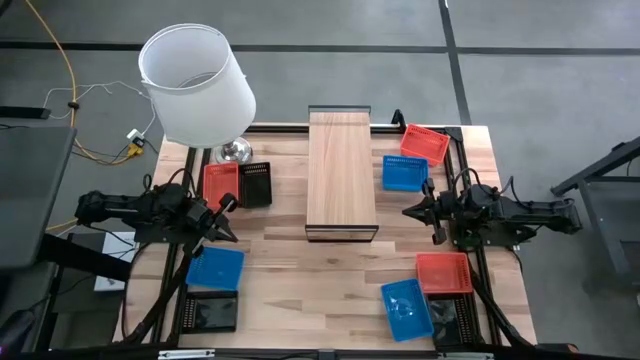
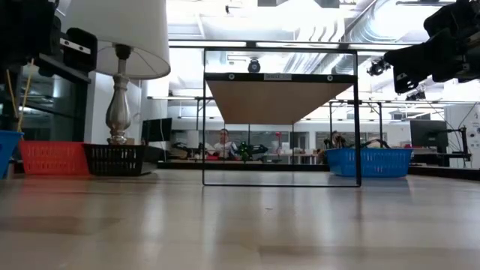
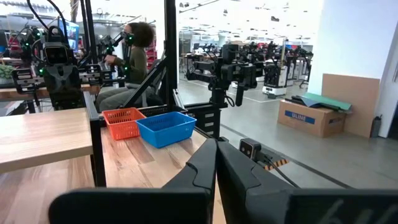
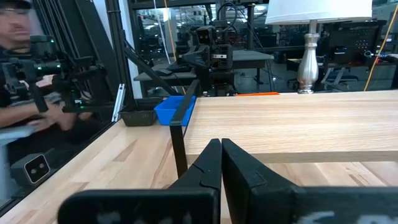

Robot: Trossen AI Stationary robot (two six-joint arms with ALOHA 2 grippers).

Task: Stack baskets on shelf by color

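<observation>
The shelf (image 1: 341,175) stands mid-table, a light-wood plank on a dark frame with nothing on its top. Left of it, a red basket (image 1: 221,182) and a black basket (image 1: 256,184) rest on the tabletop; a blue basket (image 1: 215,267) and another black one (image 1: 208,311) lie nearer. On the right lie a red basket (image 1: 424,144) and a blue basket (image 1: 404,173), and near the front a red (image 1: 444,272), a blue (image 1: 406,308) and a black one (image 1: 455,318). My left gripper (image 1: 234,220) hovers left of the shelf, shut and empty. My right gripper (image 1: 408,210) hovers right of it, shut and empty.
A table lamp (image 1: 196,85) with a wide white shade stands at the far left corner, its metal base beside the red and black baskets. Bare tabletop (image 1: 320,290) lies in front of the shelf. A person (image 3: 134,59) sits beyond the table's right edge.
</observation>
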